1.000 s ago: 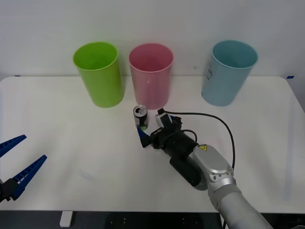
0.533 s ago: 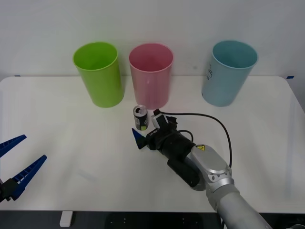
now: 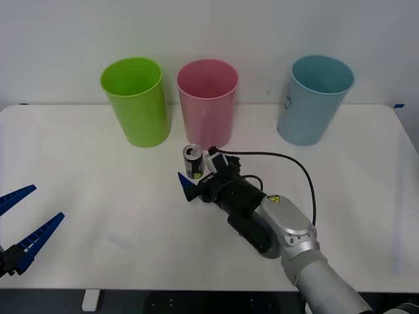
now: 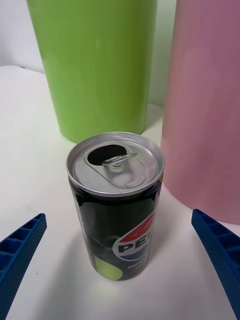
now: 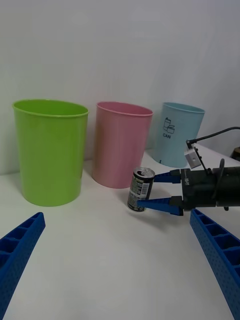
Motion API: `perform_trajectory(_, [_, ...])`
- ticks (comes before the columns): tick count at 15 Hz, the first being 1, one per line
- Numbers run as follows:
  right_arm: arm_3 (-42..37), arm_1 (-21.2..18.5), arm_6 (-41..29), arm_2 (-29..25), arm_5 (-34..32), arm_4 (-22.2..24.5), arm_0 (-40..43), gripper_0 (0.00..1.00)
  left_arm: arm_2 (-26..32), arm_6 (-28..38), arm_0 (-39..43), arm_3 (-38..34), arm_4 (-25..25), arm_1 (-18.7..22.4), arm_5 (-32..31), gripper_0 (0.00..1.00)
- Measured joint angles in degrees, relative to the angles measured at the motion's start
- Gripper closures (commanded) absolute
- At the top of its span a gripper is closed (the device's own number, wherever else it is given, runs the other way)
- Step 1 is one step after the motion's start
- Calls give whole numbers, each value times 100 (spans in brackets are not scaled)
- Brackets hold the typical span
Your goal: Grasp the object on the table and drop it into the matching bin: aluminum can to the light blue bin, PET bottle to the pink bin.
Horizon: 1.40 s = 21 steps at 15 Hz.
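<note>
The aluminum can (image 3: 192,161), dark with a silver top, stands upright on the white table (image 3: 91,176) just in front of the pink bin (image 3: 208,104). My right gripper (image 3: 191,173) is open and low on the table, with one blue finger (image 4: 20,255) on each side of the can (image 4: 116,210), neither touching it. In the left wrist view the right gripper's fingertips (image 5: 146,202) reach up to the can (image 5: 140,189). The light blue bin (image 3: 314,98) stands at the back right. My left gripper (image 3: 46,204) is open at the table's near left edge.
A lime green bin (image 3: 136,101) stands at the back, left of the pink bin. The right arm's black cable (image 3: 298,170) loops over the table behind the wrist. White tabletop lies bare between the can and the light blue bin.
My right gripper has slid forward and a little left towards the can, so its open fingers now flank it. The can, the bins and the left arm have not moved.
</note>
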Motion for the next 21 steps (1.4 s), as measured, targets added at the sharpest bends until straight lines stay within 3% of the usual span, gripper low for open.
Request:
perform_trajectory(1, [0, 0, 16, 0, 0, -14, -5, 12, 0, 0, 0, 0, 0, 0, 0, 0])
perform_trajectory(2, [0, 0, 37, 0, 0, -20, -9, 64, 0, 0, 0, 0, 0, 0, 0, 0])
perform_trajectory(3, [0, 0, 52, 0, -3, -31, -14, 96, 0, 0, 0, 0, 0, 0, 0, 0])
perform_trajectory(4, [0, 0, 65, 0, -8, -61, -14, 100, 0, 0, 0, 0, 0, 0, 0, 0])
perform_trajectory(21, [-56, 0, 37, -26, -217, -308, 4, 100, 0, 0, 0, 0, 0, 0, 0, 0])
